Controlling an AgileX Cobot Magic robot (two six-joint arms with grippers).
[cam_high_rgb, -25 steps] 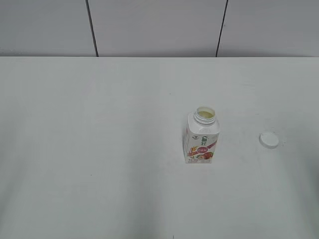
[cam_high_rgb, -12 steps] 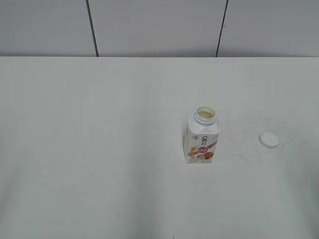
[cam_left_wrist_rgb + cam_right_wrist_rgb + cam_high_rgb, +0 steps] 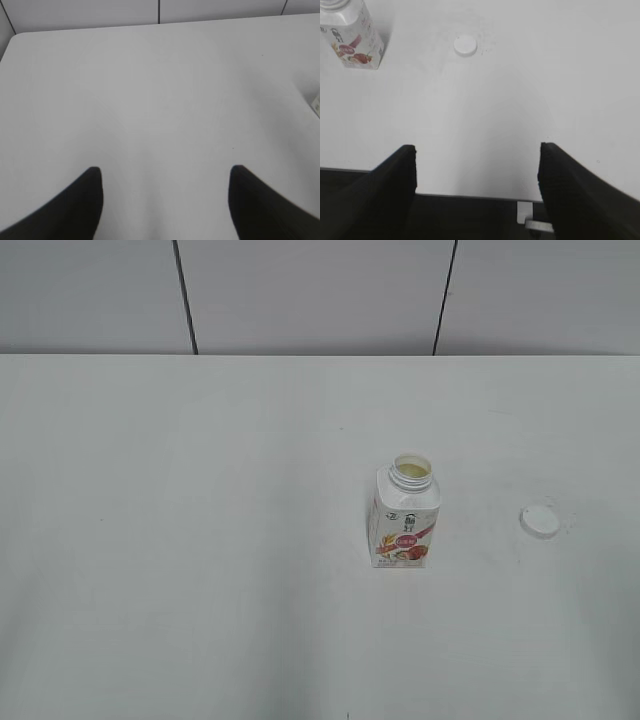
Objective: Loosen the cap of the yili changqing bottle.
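Note:
The yili changqing bottle (image 3: pixel 405 517) stands upright on the white table, its neck open with no cap on it. It also shows at the top left of the right wrist view (image 3: pixel 352 37). The white cap (image 3: pixel 540 521) lies flat on the table to the bottle's right, apart from it, and shows in the right wrist view (image 3: pixel 465 45). My left gripper (image 3: pixel 165 172) is open and empty over bare table, far left of the bottle. My right gripper (image 3: pixel 477 150) is open and empty above the table's near edge. Neither gripper shows in the exterior view.
The white table (image 3: pixel 200 540) runs back to a grey panelled wall (image 3: pixel 310 295). Its near edge (image 3: pixel 470 196) shows in the right wrist view, with a small metal bracket (image 3: pixel 527 215) below it.

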